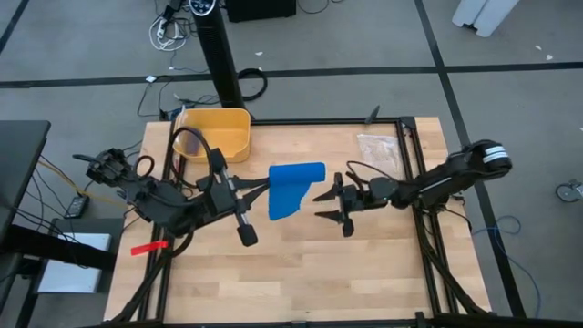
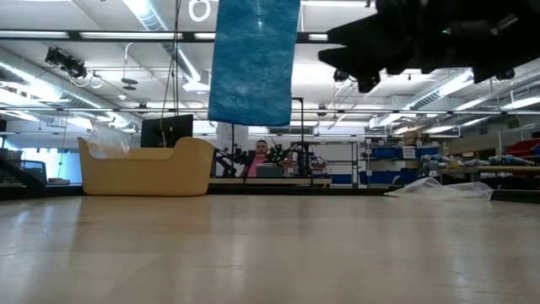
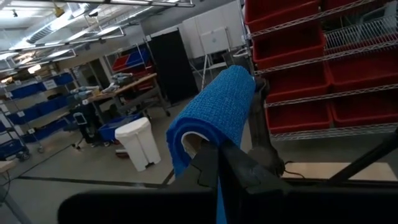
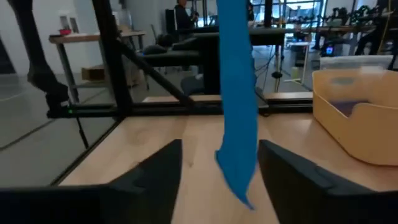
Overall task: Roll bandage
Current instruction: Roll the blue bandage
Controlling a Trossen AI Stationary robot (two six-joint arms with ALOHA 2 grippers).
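The table (image 1: pixel 301 264) is pale wood with a dark frame around it, and a big room with shelves and lights shows behind it. I count one bandage, one tub, one plastic packet and my two grippers.

At the back left of the table stands one yellow plastic tub (image 1: pixel 219 132). It is well apart from my grippers.

My left gripper (image 1: pixel 264 185) is near the middle of the table, held up in the air. Its fingers are clenched on the top end of the bright blue soft fabric bandage (image 1: pixel 290 188). In the left wrist view the top of the band curls over like a roll above my dark fingers (image 3: pixel 214 171). The rest of the band hangs down flat. In the low view its bottom edge (image 2: pixel 251 114) hangs well above the wood, with open air under it.

My right gripper (image 1: pixel 326 204) is just to the right of the band and also up in the air. Its two fingers are spread wide and hold nothing. In the right wrist view the blue band (image 4: pixel 237 99) hangs between the two fingertips and does not touch them.

At the back right lies one clear crinkly plastic packet (image 1: pixel 375 148), close to the frame.

The whole front of the table is bare wood with lots of room.
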